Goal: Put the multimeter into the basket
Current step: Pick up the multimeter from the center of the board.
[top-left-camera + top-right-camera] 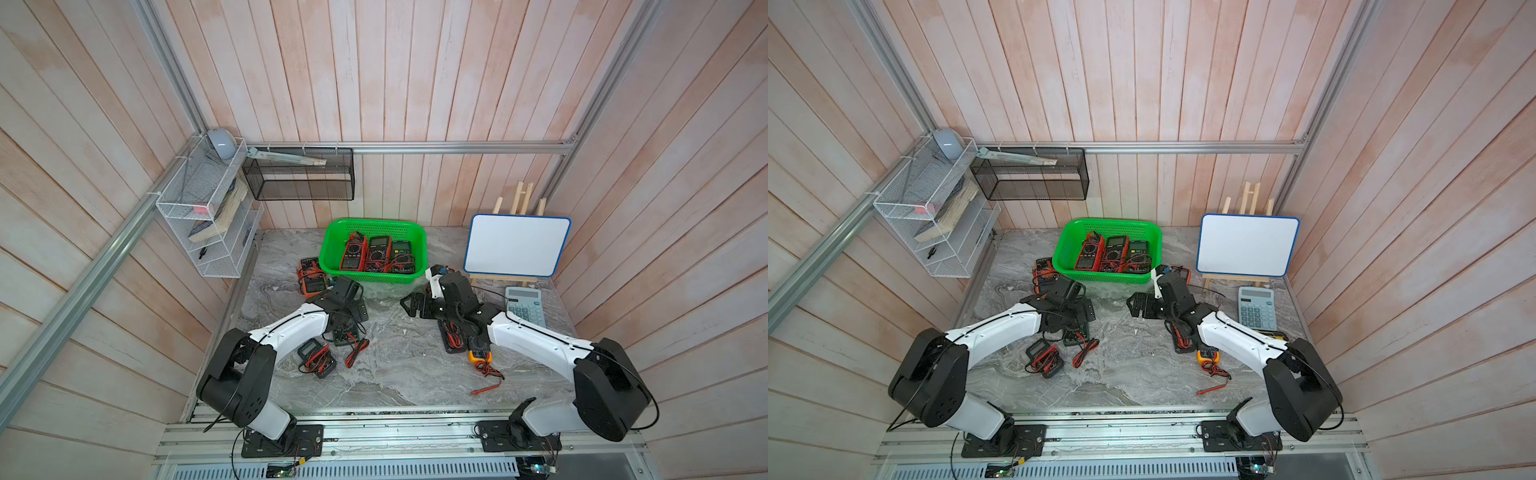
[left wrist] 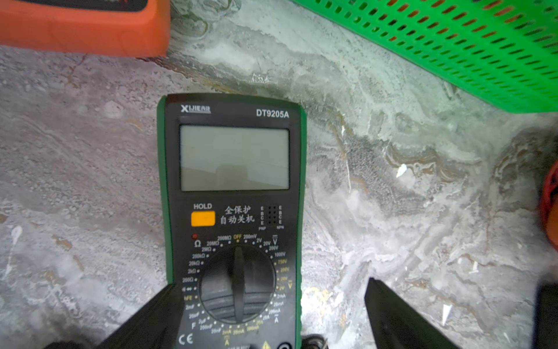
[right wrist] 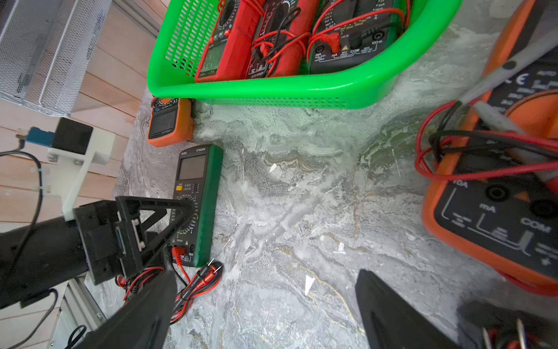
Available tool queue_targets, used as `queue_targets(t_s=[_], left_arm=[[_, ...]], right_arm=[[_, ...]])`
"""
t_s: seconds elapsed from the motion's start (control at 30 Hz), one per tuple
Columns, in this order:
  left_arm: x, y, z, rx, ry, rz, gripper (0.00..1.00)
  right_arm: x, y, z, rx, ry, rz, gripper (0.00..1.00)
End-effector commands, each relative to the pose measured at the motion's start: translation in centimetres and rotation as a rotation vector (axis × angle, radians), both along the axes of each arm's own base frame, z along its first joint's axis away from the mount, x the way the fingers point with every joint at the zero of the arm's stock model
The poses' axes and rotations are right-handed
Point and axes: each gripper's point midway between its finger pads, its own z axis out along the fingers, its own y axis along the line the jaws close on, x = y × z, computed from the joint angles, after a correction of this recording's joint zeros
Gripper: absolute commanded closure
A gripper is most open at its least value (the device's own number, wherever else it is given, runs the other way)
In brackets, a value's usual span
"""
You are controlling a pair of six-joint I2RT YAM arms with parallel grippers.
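Observation:
The bright green basket [image 1: 370, 277] [image 3: 271, 92] stands at the back of the table with three multimeters in it. A green-cased multimeter [image 2: 234, 157] [image 3: 208, 196] lies face up on the marble in front of it. My left gripper [image 2: 271, 302] [image 1: 353, 318] hovers open over the dial end of this multimeter. One finger overlaps its edge and the other stands off to its side. My right gripper [image 3: 265, 302] [image 1: 413, 305] is open over bare marble near the basket's front right corner, holding nothing.
An orange multimeter [image 1: 309, 276] lies left of the basket, another orange one [image 3: 498, 187] close to my right gripper. A dark meter [image 1: 316, 355], a yellow clamp meter [image 1: 480, 351] and loose red leads [image 1: 486, 388] lie nearer the front. A calculator [image 1: 525, 305] and whiteboard [image 1: 517, 245] stand at the right.

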Motion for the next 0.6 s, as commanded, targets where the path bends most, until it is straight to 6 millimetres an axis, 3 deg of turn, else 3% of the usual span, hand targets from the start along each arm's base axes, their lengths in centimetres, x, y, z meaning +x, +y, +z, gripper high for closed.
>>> queue_targets(t_s=[0.0, 0.27, 0.57], left_arm=[[-0.9, 0.9, -1.2, 0.047, 0.033, 0.021, 0.00], [-1.1, 1.7, -1.6, 0.105, 0.034, 0.024, 0.00], [-1.7, 1.7, -4.3, 0.117, 0.083, 0.016, 0.00]], right_arm=[[0.3, 1.3, 1.1, 0.041, -0.017, 0.026, 0.02], [0.4, 1.6, 0.6, 0.045, -0.010, 0.036, 0.02], [0.8, 1.7, 0.9, 0.049, -0.016, 0.032, 0.02]])
